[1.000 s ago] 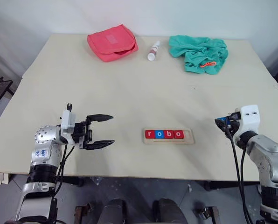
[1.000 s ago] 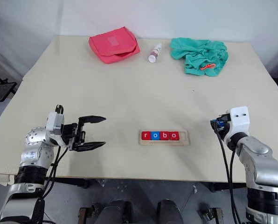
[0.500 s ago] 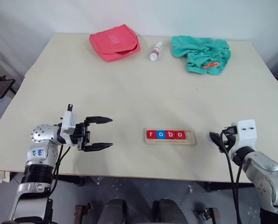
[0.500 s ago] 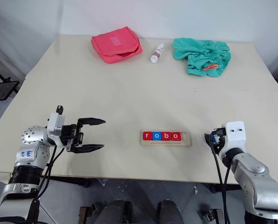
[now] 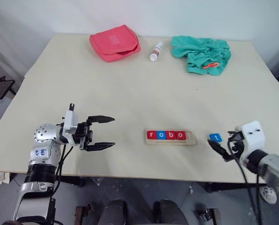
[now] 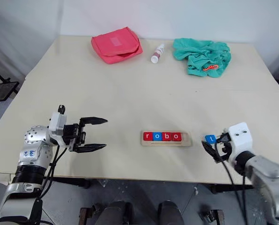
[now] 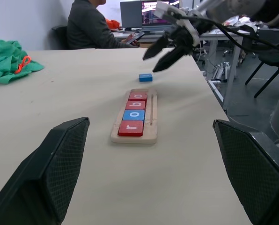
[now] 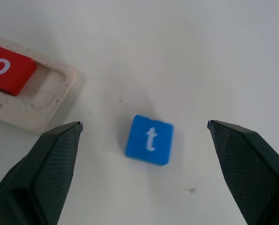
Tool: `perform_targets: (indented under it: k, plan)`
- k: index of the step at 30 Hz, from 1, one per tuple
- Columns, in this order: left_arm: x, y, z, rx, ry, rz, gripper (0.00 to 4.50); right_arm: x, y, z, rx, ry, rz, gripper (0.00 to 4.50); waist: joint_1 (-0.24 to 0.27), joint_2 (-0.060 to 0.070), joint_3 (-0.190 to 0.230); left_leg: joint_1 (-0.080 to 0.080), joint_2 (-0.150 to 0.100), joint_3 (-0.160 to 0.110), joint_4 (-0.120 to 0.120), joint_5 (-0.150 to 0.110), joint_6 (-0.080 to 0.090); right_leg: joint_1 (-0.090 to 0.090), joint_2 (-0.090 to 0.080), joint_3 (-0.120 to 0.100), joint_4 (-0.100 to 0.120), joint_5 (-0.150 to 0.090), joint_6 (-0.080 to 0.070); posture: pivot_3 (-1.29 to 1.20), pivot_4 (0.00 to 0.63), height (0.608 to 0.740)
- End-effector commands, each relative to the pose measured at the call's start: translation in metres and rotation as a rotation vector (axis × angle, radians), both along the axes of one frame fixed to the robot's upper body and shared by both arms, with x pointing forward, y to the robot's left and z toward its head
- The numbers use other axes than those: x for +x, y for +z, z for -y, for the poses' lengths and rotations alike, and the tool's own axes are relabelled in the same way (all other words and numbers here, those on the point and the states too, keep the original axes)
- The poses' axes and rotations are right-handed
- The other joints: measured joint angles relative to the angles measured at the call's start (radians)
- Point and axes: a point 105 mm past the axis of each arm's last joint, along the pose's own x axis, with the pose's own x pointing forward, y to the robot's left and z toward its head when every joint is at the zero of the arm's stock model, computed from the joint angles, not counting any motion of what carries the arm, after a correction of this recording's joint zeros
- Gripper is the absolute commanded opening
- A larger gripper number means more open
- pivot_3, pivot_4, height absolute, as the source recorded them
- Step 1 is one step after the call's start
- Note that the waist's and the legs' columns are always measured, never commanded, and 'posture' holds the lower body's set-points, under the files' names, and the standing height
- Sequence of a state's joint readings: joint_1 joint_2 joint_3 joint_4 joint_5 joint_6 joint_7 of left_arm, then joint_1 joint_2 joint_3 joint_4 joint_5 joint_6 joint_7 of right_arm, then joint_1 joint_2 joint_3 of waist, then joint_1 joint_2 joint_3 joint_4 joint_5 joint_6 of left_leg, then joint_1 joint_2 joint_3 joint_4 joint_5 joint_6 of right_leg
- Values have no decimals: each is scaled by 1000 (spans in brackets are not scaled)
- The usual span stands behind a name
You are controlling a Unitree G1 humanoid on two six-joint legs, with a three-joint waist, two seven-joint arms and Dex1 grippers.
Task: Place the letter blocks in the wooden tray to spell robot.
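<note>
Right wrist view: blue t block [image 8: 149, 139] flat on the table [image 8: 186, 51], letter up, centred between the right gripper's [image 8: 144, 140] two fingers [image 8: 36, 173], touching neither; fingers spread wide, clamped on nothing; one end of the tray [image 8: 41, 101] at about 10 o'clock from the t block, near but apart, with a red o block [image 8: 6, 69] seated in it and a bare stretch of groove at that end.

Left eye view: tray [image 5: 192, 137] near the front edge of the table, at roughly 6 o'clock of the tabletop; r, o, b, o blocks [image 5: 166, 135] in a row inside it, red, blue, red, red, filling it from its left end, with the rightmost slot bare; t block [image 5: 215, 137] at 3 o'clock from the tray, just beside it, on the bare table; right gripper [image 5: 219, 149] at about 5 o'clock from the t block, close, fingertips pointing up toward it, not touching.

Left gripper [image 5: 106, 132] at 9 o'clock from the tray, well apart, above the table, pointing toward the tray, fingers wide apart and holding nothing.

Far edge of the table: red pouch [image 5: 114, 42] at 11 o'clock, small white bottle [image 5: 155, 50] at 12 o'clock, green cloth [image 5: 201, 54] at 1 o'clock.

Left wrist view: person [image 7: 90, 24] seated at a desk beyond the table.
</note>
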State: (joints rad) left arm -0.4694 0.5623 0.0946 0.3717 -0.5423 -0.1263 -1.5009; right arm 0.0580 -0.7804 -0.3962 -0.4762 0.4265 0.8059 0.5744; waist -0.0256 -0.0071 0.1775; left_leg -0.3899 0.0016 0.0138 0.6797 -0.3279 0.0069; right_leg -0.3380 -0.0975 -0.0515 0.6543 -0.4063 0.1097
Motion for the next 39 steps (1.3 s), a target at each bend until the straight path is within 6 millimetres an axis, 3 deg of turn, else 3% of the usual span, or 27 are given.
perform_targets:
  k: [1,7,13,21,31,34,39]
  plan:
    - [-6,1,3,12,-70,30,4500,3,7,-2,-63,181,-34,4488,0,0,0,0,0,0,0,0,0,0,0,0,0,0,0,0,150,740]
    - [-5,0,2,5,-64,40,4500,11,0,10,-313,477,-174,4488,0,0,0,0,0,0,1,0,0,0,0,0,-1,0,0,0,150,740]
    - [-9,-2,1,-6,-57,49,4500,40,6,21,-485,657,-199,4488,-4,0,0,0,1,1,1,0,0,0,0,-1,-1,0,1,0,150,740]
    - [-10,-2,3,-14,-47,61,4500,60,1,27,-577,791,-231,4488,0,0,0,-1,0,0,2,0,0,-1,-1,-3,-1,0,1,0,150,740]
    - [-16,-8,1,29,-57,52,4500,63,-13,29,-634,876,-295,4488,-2,0,0,-1,1,0,3,0,0,0,-2,-4,0,0,1,0,150,740]
    - [-16,-8,0,40,-59,54,4500,62,-16,26,-621,901,-302,3914,-2,0,0,-1,1,0,3,0,0,0,-2,-4,0,0,1,0,150,740]
    - [-14,-9,1,47,-61,66,4500,58,-18,23,-606,916,-305,2248,-4,0,0,0,1,0,4,0,0,1,-1,-4,0,0,1,0,150,740]
